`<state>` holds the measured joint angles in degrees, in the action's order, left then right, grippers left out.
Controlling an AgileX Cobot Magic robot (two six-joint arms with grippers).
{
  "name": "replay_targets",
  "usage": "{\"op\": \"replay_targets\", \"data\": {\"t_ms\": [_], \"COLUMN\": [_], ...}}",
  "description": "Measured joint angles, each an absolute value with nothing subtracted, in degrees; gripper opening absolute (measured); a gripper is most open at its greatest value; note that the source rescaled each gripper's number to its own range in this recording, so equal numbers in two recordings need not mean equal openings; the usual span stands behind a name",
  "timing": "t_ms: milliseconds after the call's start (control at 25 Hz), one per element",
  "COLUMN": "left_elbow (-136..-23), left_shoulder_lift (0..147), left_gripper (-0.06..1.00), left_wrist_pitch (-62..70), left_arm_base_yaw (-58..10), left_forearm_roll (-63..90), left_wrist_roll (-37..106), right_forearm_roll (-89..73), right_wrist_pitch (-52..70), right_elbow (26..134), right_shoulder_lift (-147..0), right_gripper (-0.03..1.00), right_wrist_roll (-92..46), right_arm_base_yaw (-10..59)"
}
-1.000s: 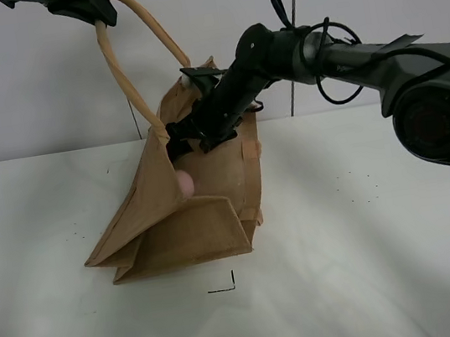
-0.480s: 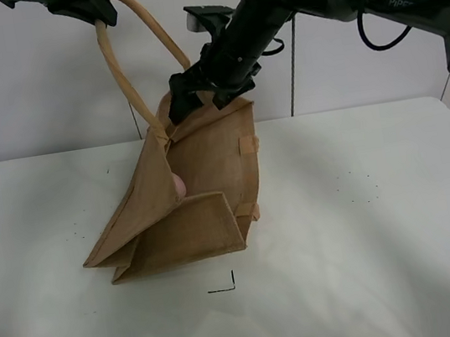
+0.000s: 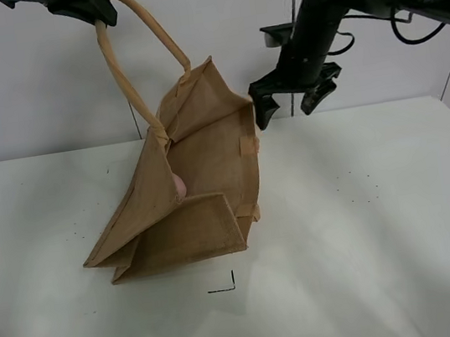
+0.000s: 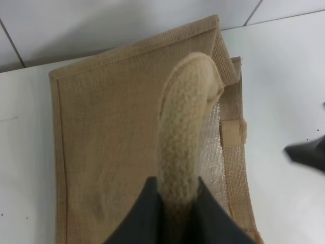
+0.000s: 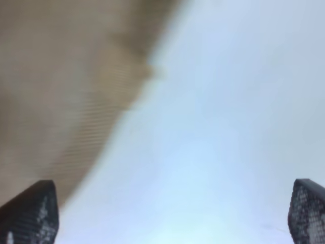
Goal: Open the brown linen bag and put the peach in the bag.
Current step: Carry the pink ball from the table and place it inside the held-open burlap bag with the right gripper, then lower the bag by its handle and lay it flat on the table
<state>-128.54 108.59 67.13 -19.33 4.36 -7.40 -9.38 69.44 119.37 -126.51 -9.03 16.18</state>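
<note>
— Where was the small round dusty-pink peach [image 3: 180,184]?
— Inside the large tan-brown jute bag [image 3: 207,158]. The right gripper [image 3: 287,108] had pulled out of its mouth, jaws spread, empty.
— The left gripper [image 4: 176,203]?
— Clenched on the pale loop handle [image 4: 185,127], holding it open. Placement looked done.

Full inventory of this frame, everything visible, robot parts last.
Tan-brown woven jute tote bag: 1, tan-brown, mid-table, mouth open.
Rounded loop handle: 1, light tan, raised above bag.
Small round peach: 1, dusty pink, inside bag, mostly hidden.
Table: 1, white, under bag.
Corner mark: 1, black, on table before bag.
Left gripper: 1, black, clamped on handle.
Right gripper: 1, black, open, empty, beside bag.
</note>
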Motion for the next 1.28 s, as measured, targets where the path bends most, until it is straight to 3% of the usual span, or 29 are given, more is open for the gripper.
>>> {"op": "replay_targets", "data": {"t_ms": [320, 680, 880, 1280], "left_elbow": [-128.54, -128.54, -128.54, -128.54], "left_shoulder_lift": [108.59, 108.59, 108.59, 108.59], "left_gripper": [0.0, 0.0, 0.0, 0.0], "left_wrist_pitch": [67.13, 67.13, 67.13, 67.13], "left_arm_base_yaw": [-19.33, -19.33, -19.33, -19.33], "left_forearm_roll": [4.36, 4.36, 4.36, 4.36], "left_wrist_roll": [-7.4, -7.4, -7.4, -7.4], "right_forearm_roll": [-5.48, -6.17, -6.17, -6.17], "right_wrist_pitch": [69.44, 69.41, 69.28, 69.41], "right_elbow": [119.37, 115.52, 102.34, 62.15], "right_shoulder_lift": [-126.51, -123.99, -113.85, -81.12], "right_gripper": [1.0, 1.0, 1.0, 1.0], "right_wrist_roll": [-8.51, -7.98, -7.94, -8.63], "right_arm_base_yaw": [2.95, -2.43, -2.68, -2.68]}}
